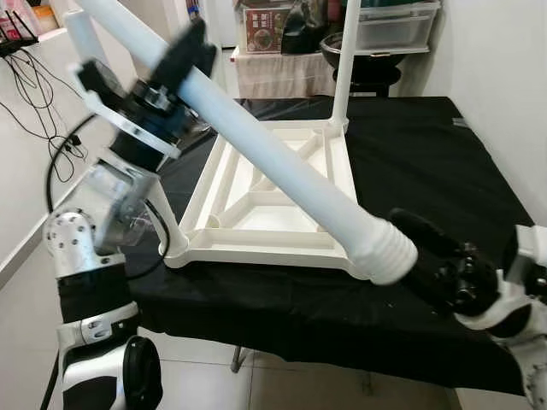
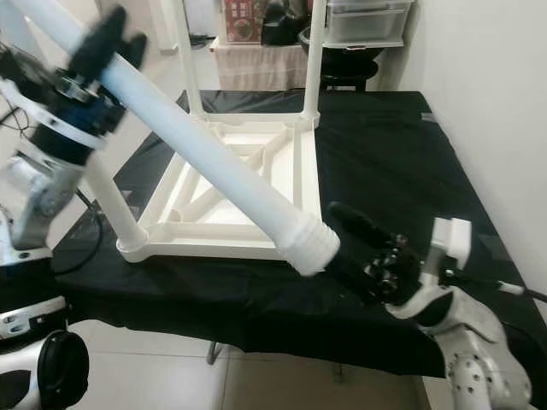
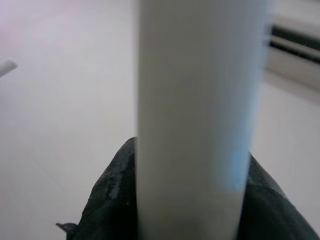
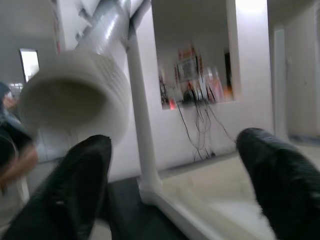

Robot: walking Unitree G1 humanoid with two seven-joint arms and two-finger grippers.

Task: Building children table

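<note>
Nearest the camera, a long white table leg (image 1: 282,162) slants across the scene, its ribbed threaded end (image 1: 386,249) low at the robot's right and its other end rising toward the upper left. Its upper part sits between the two black fingers of the left gripper (image 1: 175,55), which close around it; in the left wrist view the tube (image 3: 195,120) runs straight up between the dark fingers (image 3: 112,200). Just beyond the threaded end hangs the right gripper (image 2: 363,243). Its fingers are spread wide apart and hold nothing; in the right wrist view the hollow end of the leg (image 4: 75,97) lies close to one finger (image 4: 80,185), though contact cannot be judged.

Beneath the leg lies the white tabletop (image 1: 273,231), upside down on a table covered with black cloth (image 1: 427,162), its underside ribs facing up. Other legs already stand upright from its corners, one at the far right corner (image 1: 344,60) and one at the near left corner (image 2: 115,205). Storage shelves with boxes (image 1: 393,26) stand behind the table, and cables (image 1: 34,120) hang along the left wall.
</note>
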